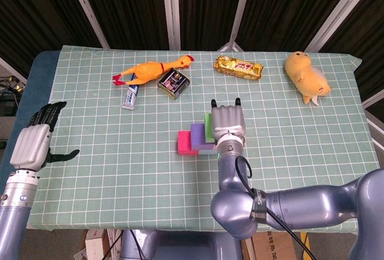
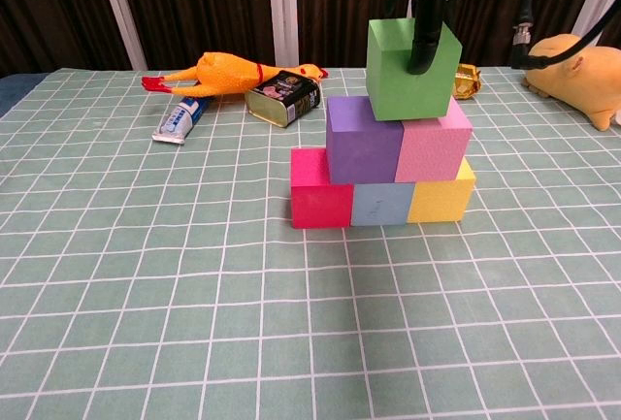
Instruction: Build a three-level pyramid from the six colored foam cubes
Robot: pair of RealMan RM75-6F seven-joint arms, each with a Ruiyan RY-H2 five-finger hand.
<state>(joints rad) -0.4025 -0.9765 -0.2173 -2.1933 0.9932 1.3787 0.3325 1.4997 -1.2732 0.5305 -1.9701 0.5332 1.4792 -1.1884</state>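
A: Where was the green cube (image 2: 411,70) rel. to your right robot hand (image 1: 226,122)?

B: Clamped in it. You had the fingers (image 2: 425,34) down over the cube's front face, and the cube hung directly under the palm, over the seam between the purple cube (image 2: 364,139) and pink cube (image 2: 436,144). Whether it touched them yet, couldn't tell; it looked just about seated, w/ edges roughly square to the row below.

A: Long axis?

B: None, it's a cube. What mattered was left-right centering, and my read is it sat a bit toward pink.

A: Other robot hand?

B: Your left robot hand (image 1: 33,143) was well apart at the counter (image 1: 90,170) edge, fingers spread, holding nothing. Right was obviously the nearer one.

A: Count?

B: Six cubes: one red cube (image 2: 320,200), one light-blue cube (image 2: 382,203), one yellow cube (image 2: 441,197) as the base, purple + pink as 2nd level, green on top. Judging by that, only the final placing and the release were left.
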